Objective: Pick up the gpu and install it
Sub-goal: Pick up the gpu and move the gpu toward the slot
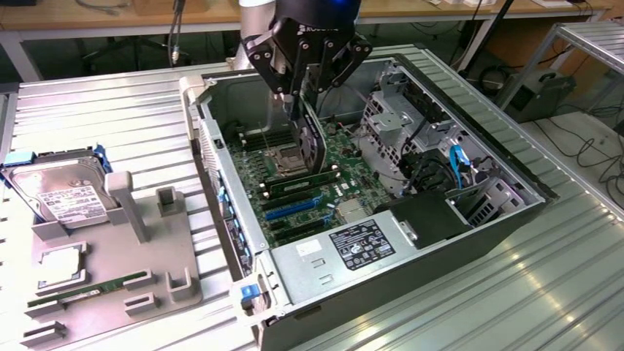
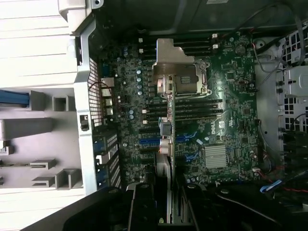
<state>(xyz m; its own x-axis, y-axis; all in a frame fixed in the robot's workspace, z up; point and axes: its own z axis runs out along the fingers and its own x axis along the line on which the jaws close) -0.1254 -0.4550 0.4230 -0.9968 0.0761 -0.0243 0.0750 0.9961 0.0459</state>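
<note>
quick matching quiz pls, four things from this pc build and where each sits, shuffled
1 gpu
2 hard drive
3 loose ram stick
4 power supply

a in the grey fixture, blue frame round it
b inside the case, black label on top
c held on edge by the gripper over the motherboard
d flat in a fixture slot

Pairs: 1-c, 2-a, 3-d, 4-b

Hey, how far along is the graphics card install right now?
Pickup looks done: the gripper is shut on the gpu, held on edge inside the open computer case. In hand: the card hangs over the motherboard. Left: it is not yet seated; the blue slots stand bare.
</note>
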